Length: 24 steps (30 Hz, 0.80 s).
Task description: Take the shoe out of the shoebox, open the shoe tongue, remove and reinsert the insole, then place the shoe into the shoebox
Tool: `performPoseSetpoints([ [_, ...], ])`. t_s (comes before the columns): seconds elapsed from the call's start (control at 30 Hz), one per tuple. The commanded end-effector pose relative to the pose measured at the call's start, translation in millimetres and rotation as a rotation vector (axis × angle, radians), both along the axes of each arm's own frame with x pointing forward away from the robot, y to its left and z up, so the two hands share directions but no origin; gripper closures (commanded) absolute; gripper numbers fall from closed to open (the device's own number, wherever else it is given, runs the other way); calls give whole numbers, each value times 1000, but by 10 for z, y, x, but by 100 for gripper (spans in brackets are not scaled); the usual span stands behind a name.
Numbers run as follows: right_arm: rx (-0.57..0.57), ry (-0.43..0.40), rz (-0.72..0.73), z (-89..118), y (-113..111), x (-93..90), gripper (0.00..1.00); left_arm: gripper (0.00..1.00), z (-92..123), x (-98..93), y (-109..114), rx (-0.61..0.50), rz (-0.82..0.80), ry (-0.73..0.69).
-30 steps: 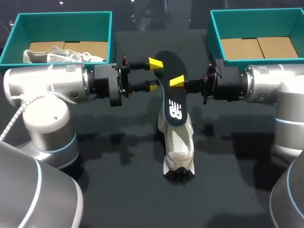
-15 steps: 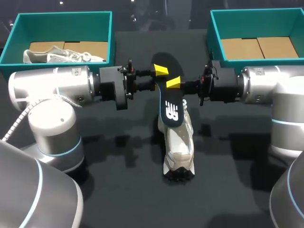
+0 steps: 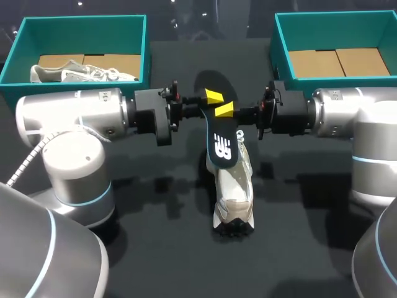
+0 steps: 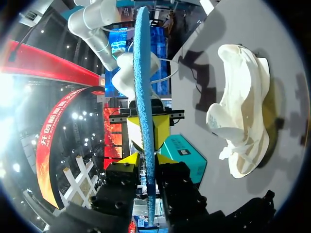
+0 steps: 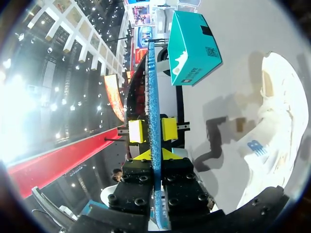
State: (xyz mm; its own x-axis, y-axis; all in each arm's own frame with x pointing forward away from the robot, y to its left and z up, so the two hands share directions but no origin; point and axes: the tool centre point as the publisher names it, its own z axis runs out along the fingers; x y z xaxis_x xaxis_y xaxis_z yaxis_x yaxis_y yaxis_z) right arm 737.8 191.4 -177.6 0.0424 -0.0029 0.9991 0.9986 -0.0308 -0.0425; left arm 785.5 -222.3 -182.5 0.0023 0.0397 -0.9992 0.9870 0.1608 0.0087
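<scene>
A dark insole [image 3: 222, 146] with a white logo hangs tilted over the pale shoe [image 3: 232, 192], which lies mid-table with its heel towards me. My left gripper [image 3: 211, 102] is shut on the insole's far end from the left. My right gripper [image 3: 226, 110] is shut on it from the right, just beside. In the left wrist view the blue insole edge [image 4: 143, 73] runs between the left gripper [image 4: 147, 159], with the shoe [image 4: 243, 121] off to one side. The right gripper [image 5: 154, 155] pinches the same edge [image 5: 153, 87].
A teal shoebox [image 3: 80, 25] at the back left holds another pale shoe [image 3: 80, 73]. A second teal shoebox [image 3: 335, 18] at the back right shows only its cardboard floor. Both arms span the table's middle, level with the boxes' front walls.
My left gripper has moved right and narrowed onto the insole's far end. The right gripper and the insole have shifted a little to the left.
</scene>
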Motion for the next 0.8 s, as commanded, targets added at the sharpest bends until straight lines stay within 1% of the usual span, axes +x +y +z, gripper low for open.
performPoseSetpoints([
  [0.03, 1, 0, 5, -13, 11, 4, 100, 100, -20, 0, -33, 4, 5, -1],
  [0.3, 7, 0, 13, -8, 17, -6, 100, 100, -37, 7, -25, 7, 12, -1],
  [0.33, 9, -2, 10, -5, 13, -8, 78, 100, -34, 5, -19, 7, 12, -1],
  [0.37, 10, -3, 9, -5, 5, -9, 51, 100, -32, 2, -13, 7, 12, 0],
  [0.4, 10, -5, 3, -8, -8, -10, 0, 100, -29, -3, -5, 7, 12, 0],
  [0.53, 13, -23, -8, -14, -109, -43, 0, 100, 10, -44, 67, 30, 22, 5],
  [0.63, 24, -63, -3, -7, -267, -105, 0, 100, 45, -86, 151, 48, 25, 12],
  [0.7, 43, -127, 24, 13, -372, -152, 0, 100, 63, -120, 207, 60, 25, 17],
  [0.8, 26, -219, 50, 4, -544, -208, 0, 100, 99, -178, 286, 68, 24, 18],
])
